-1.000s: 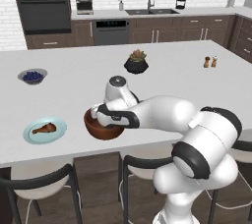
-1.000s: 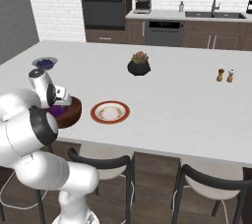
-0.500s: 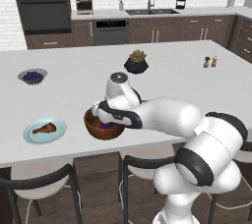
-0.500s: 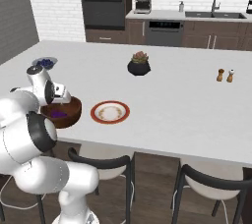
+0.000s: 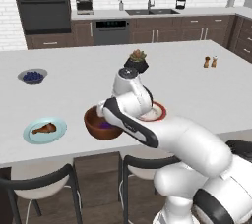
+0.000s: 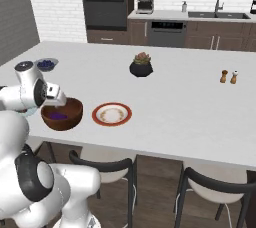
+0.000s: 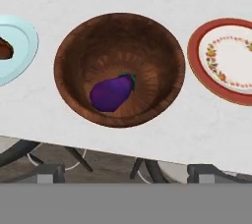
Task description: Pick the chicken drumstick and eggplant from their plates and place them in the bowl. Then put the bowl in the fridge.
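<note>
The brown wooden bowl [image 5: 89,120] [image 6: 76,110] [image 7: 147,46] stands near the island's front edge. The dark purple eggplant [image 7: 112,93] [image 5: 104,125] [image 6: 58,116] lies loose on its bottom. My gripper [image 5: 104,112] [image 6: 56,100] hovers just above the bowl, open and holding nothing. Left of the bowl, the golden-brown chicken drumstick [image 5: 44,129] [image 7: 4,48] rests on the light teal plate [image 5: 57,133] [image 7: 24,46]. The white plate with the orange-red rim [image 5: 158,112] [image 6: 95,117] [image 7: 229,61] sits bare on the bowl's other side. The fridge is out of view.
A small grey bowl of blue berries [image 5: 32,76] [image 6: 46,64] stands far left. A black pot with a succulent [image 5: 137,61] [image 6: 141,65] sits mid-counter, with salt and pepper shakers [image 5: 210,62] [image 6: 229,76] to the right. Stools [image 5: 39,188] [image 6: 105,164] line the front edge.
My hand has lifted a little away from the bowl and its jaws have spread. The eggplant stays lying in the bowl.
</note>
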